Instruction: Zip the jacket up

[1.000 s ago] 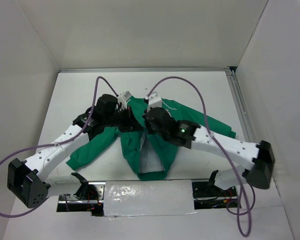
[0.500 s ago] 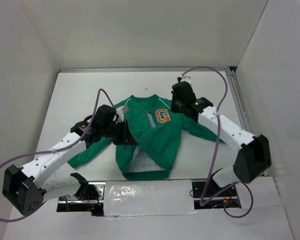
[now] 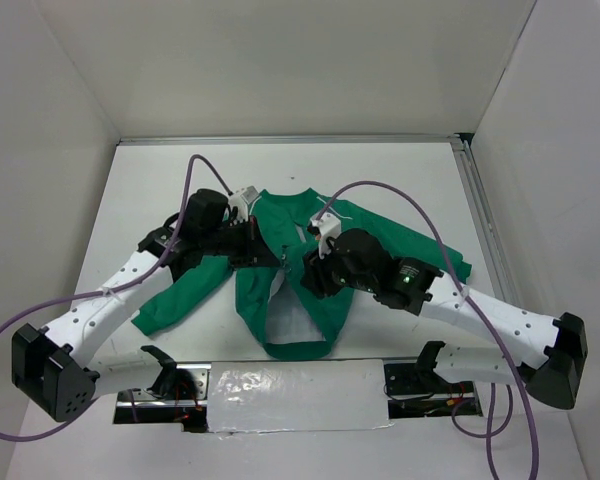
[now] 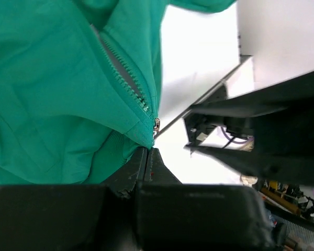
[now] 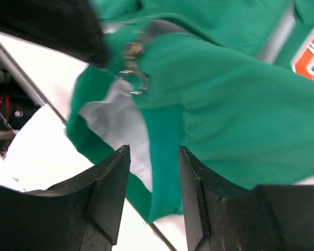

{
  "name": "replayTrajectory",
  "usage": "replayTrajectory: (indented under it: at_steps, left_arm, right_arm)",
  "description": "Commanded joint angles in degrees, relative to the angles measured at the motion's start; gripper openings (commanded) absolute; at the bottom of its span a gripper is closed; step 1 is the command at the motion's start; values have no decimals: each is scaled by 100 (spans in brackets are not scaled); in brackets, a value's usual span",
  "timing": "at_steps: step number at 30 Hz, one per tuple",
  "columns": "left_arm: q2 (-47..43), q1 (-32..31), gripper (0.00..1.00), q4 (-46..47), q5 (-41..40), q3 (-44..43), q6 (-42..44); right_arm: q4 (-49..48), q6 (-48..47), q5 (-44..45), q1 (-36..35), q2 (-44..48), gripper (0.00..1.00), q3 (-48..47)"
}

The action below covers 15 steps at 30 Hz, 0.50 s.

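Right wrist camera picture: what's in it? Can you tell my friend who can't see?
A green fabric jacket fills the view, its white lining showing on the left below a small silver zipper ring. The two black fingers of the right gripper stand apart at the bottom, and an orange patch peeks in at the top right edge.

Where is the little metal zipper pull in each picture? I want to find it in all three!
Top external: too small to pick out; look at the left pincer tip on the jacket.
Left wrist: the zipper pull is mid-picture, just above the pincer's tips.
Right wrist: zipper pull at upper left, ring-shaped.
Shared landmark: the left pincer, likely the dark shape at upper left in the right wrist view.
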<state>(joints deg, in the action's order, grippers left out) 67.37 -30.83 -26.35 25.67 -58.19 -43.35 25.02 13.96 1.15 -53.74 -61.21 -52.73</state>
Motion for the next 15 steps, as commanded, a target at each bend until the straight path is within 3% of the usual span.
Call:
replayTrajectory:
  at_steps: [1,9,15]
  left_arm:
    - [13,24,0,270,455,-280,169]
    - [-93,-55,0,420,817,-254,257]
    - [-198,-63,0,473,852,-254,187]
  right_arm:
    - [-708,-332,657,-312,-92,49,-175]
    - [-981,-507,730,-375,-418,60,-536]
    - [-1034,-622,-228,-225,-743,64,-818]
